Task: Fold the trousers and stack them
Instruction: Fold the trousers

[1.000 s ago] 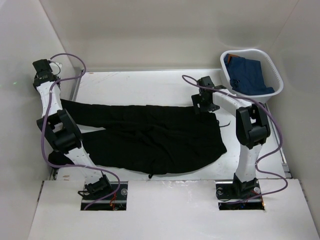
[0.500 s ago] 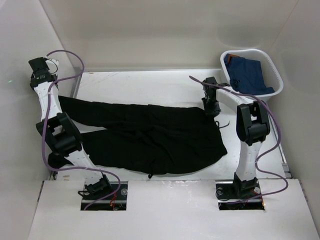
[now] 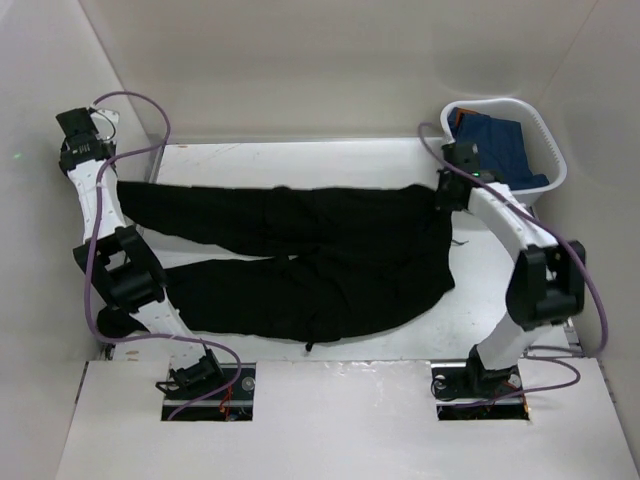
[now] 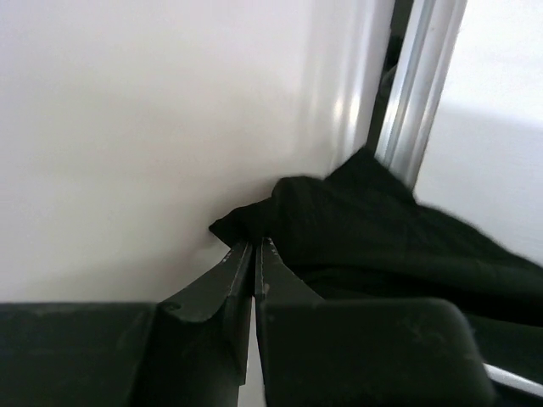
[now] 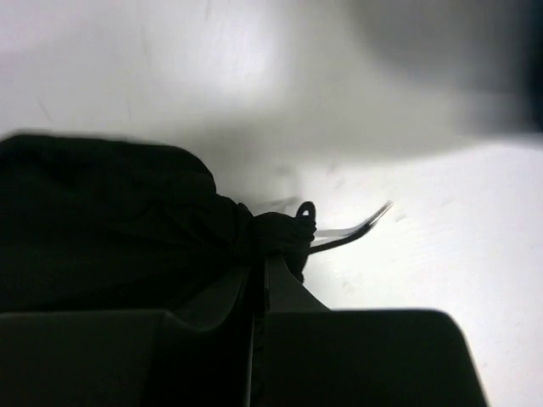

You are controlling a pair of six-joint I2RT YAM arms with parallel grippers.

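My left end effector (image 4: 254,252) and right end effector (image 5: 257,259) each pinch opposite ends of the black trousers (image 3: 300,262), spread across the table (image 3: 300,160).

Top external view: fixed high behind the arm bases, looking down and forward over the whole table (image 3: 300,160). Left wrist view: very close, sighting along the left gripper (image 4: 254,246) toward the side wall (image 4: 127,127). Right wrist view: equally close, sighting along the right gripper (image 5: 257,261) onto the table. Each wrist view shares one end of the trousers (image 3: 330,250) with the overhead view.
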